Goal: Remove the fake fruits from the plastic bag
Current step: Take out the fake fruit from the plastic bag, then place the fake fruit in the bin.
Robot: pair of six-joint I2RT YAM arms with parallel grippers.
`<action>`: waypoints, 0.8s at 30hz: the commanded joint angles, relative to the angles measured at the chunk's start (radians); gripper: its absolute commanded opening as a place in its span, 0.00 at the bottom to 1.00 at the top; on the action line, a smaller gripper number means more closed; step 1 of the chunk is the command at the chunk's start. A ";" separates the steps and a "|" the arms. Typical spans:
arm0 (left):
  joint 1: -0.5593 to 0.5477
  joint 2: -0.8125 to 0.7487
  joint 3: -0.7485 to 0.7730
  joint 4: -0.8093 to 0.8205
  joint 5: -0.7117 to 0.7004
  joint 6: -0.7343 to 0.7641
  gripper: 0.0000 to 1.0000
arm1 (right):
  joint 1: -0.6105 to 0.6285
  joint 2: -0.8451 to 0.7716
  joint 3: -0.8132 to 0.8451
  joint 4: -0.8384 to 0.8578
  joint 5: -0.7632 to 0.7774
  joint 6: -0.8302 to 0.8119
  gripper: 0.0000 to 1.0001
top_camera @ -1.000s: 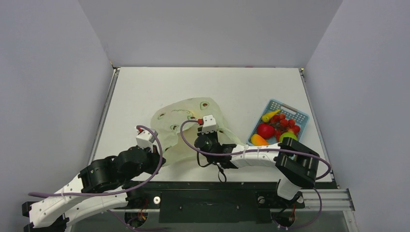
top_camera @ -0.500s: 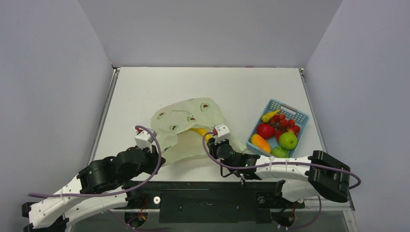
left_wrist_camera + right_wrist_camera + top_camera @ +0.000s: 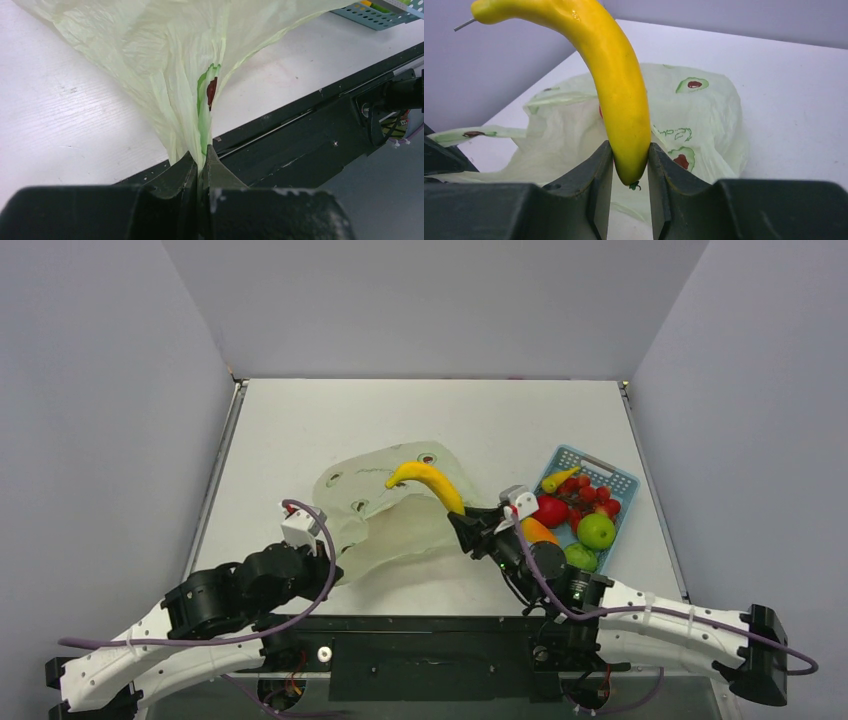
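Note:
A pale yellow-green plastic bag (image 3: pixel 385 510) with brown-red oval spots lies mid-table, also in the right wrist view as the bag (image 3: pixel 694 115). My left gripper (image 3: pixel 201 159) is shut on a bunched edge of the bag (image 3: pixel 165 75) at its near-left corner (image 3: pixel 318 540). My right gripper (image 3: pixel 630 155) is shut on the lower end of a long yellow fake fruit (image 3: pixel 616 85), a banana shape lifted above the bag's right side (image 3: pixel 428 482). Several other fake fruits (image 3: pixel 575 510), red, green, yellow and orange, lie in the blue basket.
The blue lattice basket (image 3: pixel 612 480) stands at the right of the table, just beyond my right gripper (image 3: pixel 470 520). The black frame rail (image 3: pixel 310 130) runs along the table's near edge. Grey walls close in the table on three sides.
My right gripper has drawn the yellow fruit out of the bag and swung right toward the basket, raising it. The left gripper has kept still on the bag.

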State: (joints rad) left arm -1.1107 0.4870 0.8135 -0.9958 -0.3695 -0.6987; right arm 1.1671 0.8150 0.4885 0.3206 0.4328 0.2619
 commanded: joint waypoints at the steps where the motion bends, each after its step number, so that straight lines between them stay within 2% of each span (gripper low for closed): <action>1: 0.004 0.019 0.015 0.030 0.002 0.006 0.00 | 0.007 -0.092 0.015 -0.031 -0.014 -0.038 0.00; 4: 0.005 0.020 0.016 0.031 0.003 0.007 0.00 | 0.005 -0.132 0.030 -0.043 0.042 -0.028 0.00; 6: 0.004 0.020 0.015 0.031 0.003 0.006 0.00 | 0.004 -0.132 0.054 -0.083 0.178 0.009 0.00; 8: 0.005 0.020 0.016 0.031 0.004 0.006 0.00 | -0.011 -0.124 0.070 -0.125 0.387 0.070 0.00; 10: 0.005 0.020 0.016 0.031 0.005 0.005 0.00 | -0.049 -0.126 0.076 -0.171 0.468 0.126 0.00; 11: 0.005 0.020 0.016 0.031 0.005 0.005 0.00 | -0.069 -0.130 0.073 -0.196 0.466 0.142 0.00; 14: 0.005 0.019 0.015 0.031 0.006 0.006 0.00 | -0.175 -0.169 0.062 -0.209 0.309 0.196 0.00; 16: 0.005 0.020 0.015 0.032 0.006 0.007 0.00 | -0.209 -0.184 0.059 -0.207 0.261 0.214 0.00; 21: 0.005 0.024 0.016 0.033 0.007 0.008 0.00 | -0.253 -0.191 0.083 -0.290 0.383 0.290 0.00; 23: 0.005 0.023 0.016 0.033 0.007 0.008 0.00 | -0.298 -0.213 0.078 -0.289 0.332 0.320 0.00; 24: 0.005 0.022 0.016 0.033 0.007 0.008 0.00 | -0.317 -0.221 0.075 -0.274 0.254 0.344 0.00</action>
State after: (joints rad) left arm -1.1107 0.5045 0.8135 -0.9947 -0.3645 -0.6983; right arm 0.9176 0.6273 0.5293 0.0593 0.7559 0.5053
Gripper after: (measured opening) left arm 0.004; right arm 0.244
